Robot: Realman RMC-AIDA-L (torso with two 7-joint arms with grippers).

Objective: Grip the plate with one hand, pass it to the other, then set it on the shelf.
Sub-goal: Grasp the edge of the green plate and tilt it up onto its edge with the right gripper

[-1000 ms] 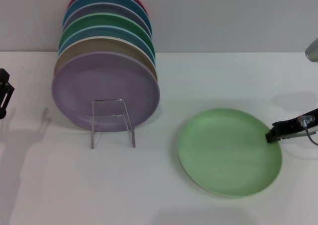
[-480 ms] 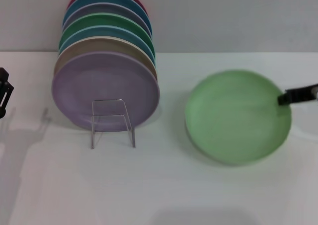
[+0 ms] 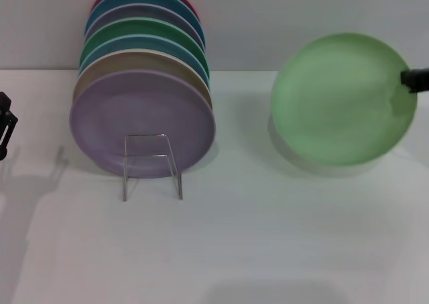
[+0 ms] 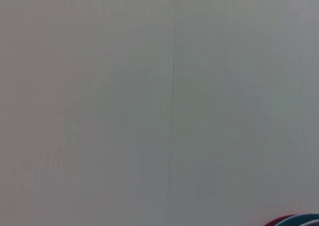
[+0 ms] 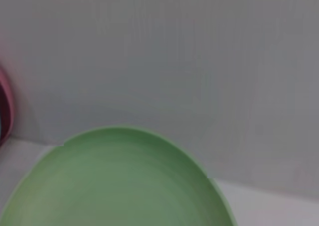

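While the left end effector (image 3: pixel 5 124) idles at nine o'clock, grip unreadable, the right end effector (image 3: pixel 414 80) clamps the plate (image 3: pixel 342 99) aloft at two o'clock.

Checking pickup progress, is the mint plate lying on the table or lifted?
Lifted: the plate hangs tilted above its shadow, right gripper clamped on its rim.

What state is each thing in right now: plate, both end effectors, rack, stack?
Plate: lifted off the table, tilted up, held at its right rim.
Right end effector: shut on the plate's rim, at the frame's right edge.
Left end effector: idle at the far left, holding nothing; mostly cut off.
Rack: upright, with the stacked plates leaning behind it.
Stack: plates on edge, lavender one in front.
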